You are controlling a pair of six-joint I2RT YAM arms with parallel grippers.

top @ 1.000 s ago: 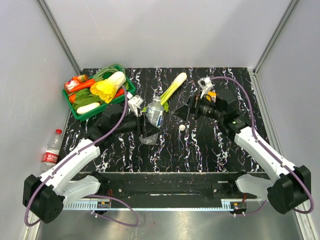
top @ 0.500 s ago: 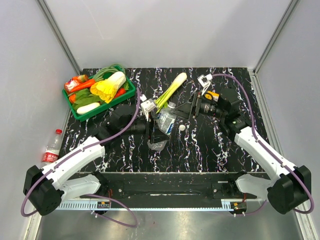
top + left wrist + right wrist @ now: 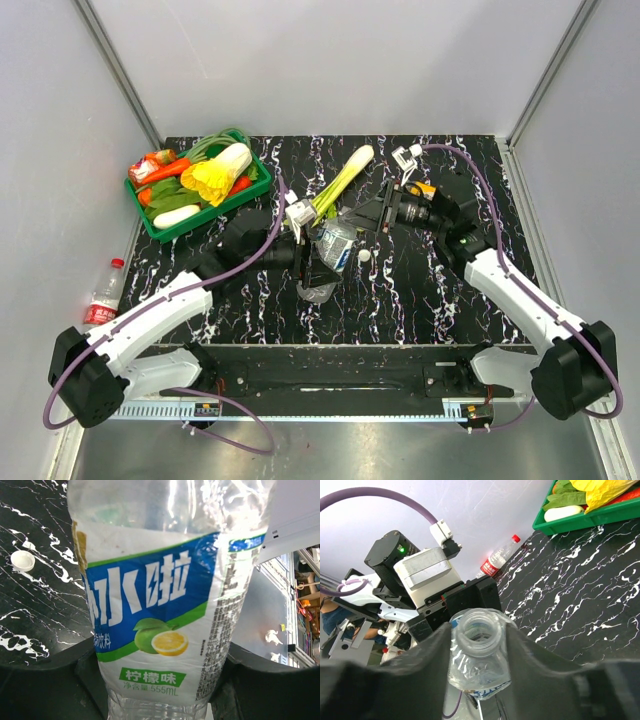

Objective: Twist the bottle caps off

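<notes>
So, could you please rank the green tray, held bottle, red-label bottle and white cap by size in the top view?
1. Green tray.
2-3. Held bottle and red-label bottle: they look alike, and the held one is partly hidden, so unranked.
4. White cap.

Up close on the left wrist, the bottle (image 3: 160,605) overflows the frame, neck and base both cut off, the left fingers (image 3: 45,685) just dark corners. Right wrist: the right fingers (image 3: 405,675) mask its body, and their grip on the neck is unclear. Overhead, the juice bottle (image 3: 424,189) barely peeks past the wrist.
</notes>
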